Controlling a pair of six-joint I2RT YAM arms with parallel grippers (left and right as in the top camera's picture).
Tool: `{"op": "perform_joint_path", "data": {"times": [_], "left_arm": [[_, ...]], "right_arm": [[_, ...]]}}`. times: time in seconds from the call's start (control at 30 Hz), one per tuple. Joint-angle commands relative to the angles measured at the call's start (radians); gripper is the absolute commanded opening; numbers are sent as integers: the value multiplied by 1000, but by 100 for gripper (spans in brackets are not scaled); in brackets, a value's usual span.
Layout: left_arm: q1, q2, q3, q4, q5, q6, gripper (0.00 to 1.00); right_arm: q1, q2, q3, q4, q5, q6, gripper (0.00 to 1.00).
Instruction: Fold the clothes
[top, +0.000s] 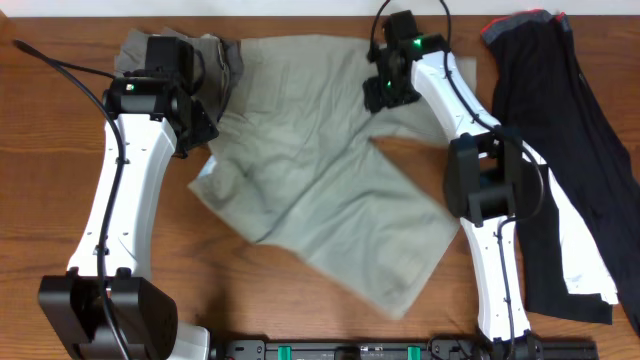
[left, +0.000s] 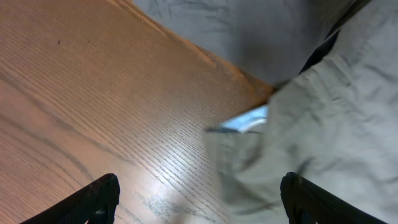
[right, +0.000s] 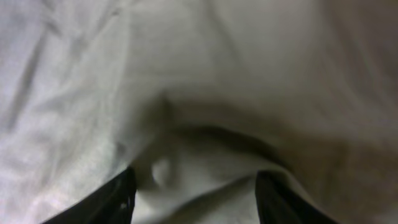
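We saw a brown wooden table (top: 40, 180) with fine dark grain, its top catching a soft pale sheen of light.

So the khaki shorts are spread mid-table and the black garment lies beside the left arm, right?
Not quite: the black garment lies beside the right arm, as the overhead view shows. The khaki shorts are indeed spread mid-table.
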Motion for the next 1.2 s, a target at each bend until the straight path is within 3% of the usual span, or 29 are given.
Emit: {"op": "perform_joint_path", "data": {"times": [0.0, 0.2, 0.3, 0.53, 0.8, 1.0, 1.17], "left_arm": [[5, 4, 11, -2, -17, 3, 84], [5, 4, 10, 12, -16, 2, 84], [5, 4, 8, 13, -2, 3, 84], [4, 4, 5, 14, 14, 6, 84], [4, 4, -51, 25, 163, 138, 81], [4, 5, -208, 148, 385, 320, 81], [4, 6, -336, 293, 542, 433, 81]], "right_arm": [[-77, 164, -152, 98, 95, 22, 59], [-134, 176, -171, 335, 61, -30, 64], [-140, 176, -135, 319, 24, -50, 68], [-138, 151, 118, -17, -98, -53, 80], [-137, 50, 454, -417, -146, -53, 87], [-137, -64, 510, -599, -180, -105, 94], [-137, -111, 510, -662, -178, -143, 94]]}}
